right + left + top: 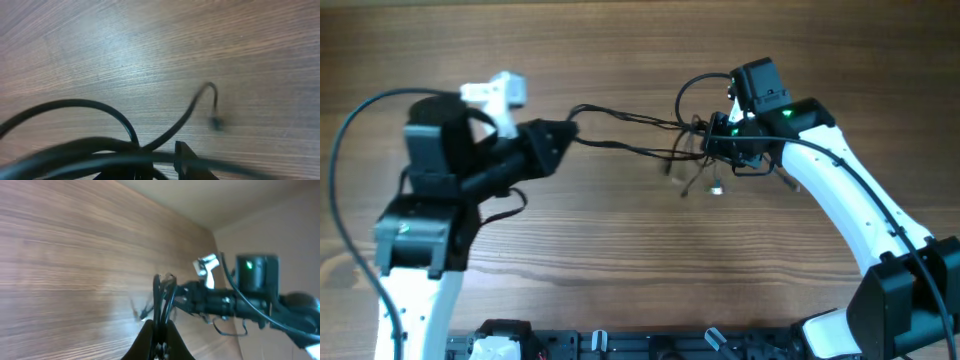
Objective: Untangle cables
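Observation:
The thin black cables (635, 133) stretch in several strands between my two grippers above the wooden table (620, 240). My left gripper (572, 128) is shut on their left end; in the left wrist view its jaws (161, 332) pinch the strands (163, 297). My right gripper (712, 143) is shut on the tangled right end, where a loop (695, 90) rises and loose plug ends (705, 185) hang. In the right wrist view blurred cables (100, 150) cross one fingertip (186, 161), and a free plug end (215, 120) curls over the table.
The right arm (235, 300) with its green light shows in the left wrist view. A white part (498, 92) sits on the left arm. A black rack (650, 345) lies along the table's front edge.

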Tool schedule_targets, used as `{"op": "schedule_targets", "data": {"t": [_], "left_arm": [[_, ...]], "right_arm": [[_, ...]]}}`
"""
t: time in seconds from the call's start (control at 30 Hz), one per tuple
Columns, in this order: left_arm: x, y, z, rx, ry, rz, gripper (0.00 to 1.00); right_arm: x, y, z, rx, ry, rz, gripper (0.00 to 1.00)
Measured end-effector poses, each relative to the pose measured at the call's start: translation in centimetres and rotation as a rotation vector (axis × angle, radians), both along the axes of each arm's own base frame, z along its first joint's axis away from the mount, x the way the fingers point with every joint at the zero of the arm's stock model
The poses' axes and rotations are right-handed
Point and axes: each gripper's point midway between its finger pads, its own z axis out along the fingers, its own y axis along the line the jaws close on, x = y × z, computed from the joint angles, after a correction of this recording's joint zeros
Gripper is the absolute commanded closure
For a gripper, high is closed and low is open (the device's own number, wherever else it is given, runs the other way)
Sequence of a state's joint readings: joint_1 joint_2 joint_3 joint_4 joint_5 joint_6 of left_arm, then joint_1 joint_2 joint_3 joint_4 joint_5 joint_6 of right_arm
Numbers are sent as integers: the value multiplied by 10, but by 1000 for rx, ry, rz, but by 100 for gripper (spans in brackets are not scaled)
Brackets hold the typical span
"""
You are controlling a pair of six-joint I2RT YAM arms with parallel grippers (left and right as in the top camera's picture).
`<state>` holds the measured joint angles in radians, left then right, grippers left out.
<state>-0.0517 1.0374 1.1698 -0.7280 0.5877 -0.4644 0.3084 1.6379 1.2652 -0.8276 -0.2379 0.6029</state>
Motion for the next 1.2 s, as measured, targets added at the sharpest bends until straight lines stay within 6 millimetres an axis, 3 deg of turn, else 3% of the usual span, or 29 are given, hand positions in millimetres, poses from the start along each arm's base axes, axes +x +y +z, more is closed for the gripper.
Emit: {"op": "schedule_targets", "data": {"t": [0.1, 0.27, 0.37, 0.53, 0.6, 0.7, 0.87, 0.97, 1.03, 1.1, 1.17, 1.2], "left_arm": [[1, 48, 3, 12, -2, 162, 96], [-6, 102, -7, 32, 43, 327, 96], [-5, 134, -10, 90, 32, 424, 96], [4, 153, -20, 180, 33, 453, 96], [16, 155, -17, 185, -3, 435, 96], [28, 131, -9, 147, -60, 322, 96], [36, 36, -1, 22, -158, -115, 96], [28, -14, -12, -40, -127, -316, 95], [27, -36, -28, -49, -80, -385, 91], [30, -54, -50, -39, -13, -429, 71], [31, -68, -79, 10, 71, -442, 48], [31, -72, -92, 45, 109, -437, 44]], "right_arm": [[0, -17, -3, -19, 17, -15, 73], [1, -28, -3, -19, 25, -20, 73], [7, -65, -11, -103, 30, -104, 73], [13, -99, -14, -142, 34, -191, 73], [22, -110, -11, -125, 1, -185, 49], [30, -88, -3, -27, -70, -25, 43], [29, -28, 25, 231, -198, 257, 42], [25, -7, 47, 368, -246, 345, 41], [25, -1, 56, 412, -266, 372, 41], [24, 3, 61, 437, -275, 386, 39], [23, 2, 60, 437, -268, 383, 25], [22, 1, 58, 426, -255, 370, 22]]}}
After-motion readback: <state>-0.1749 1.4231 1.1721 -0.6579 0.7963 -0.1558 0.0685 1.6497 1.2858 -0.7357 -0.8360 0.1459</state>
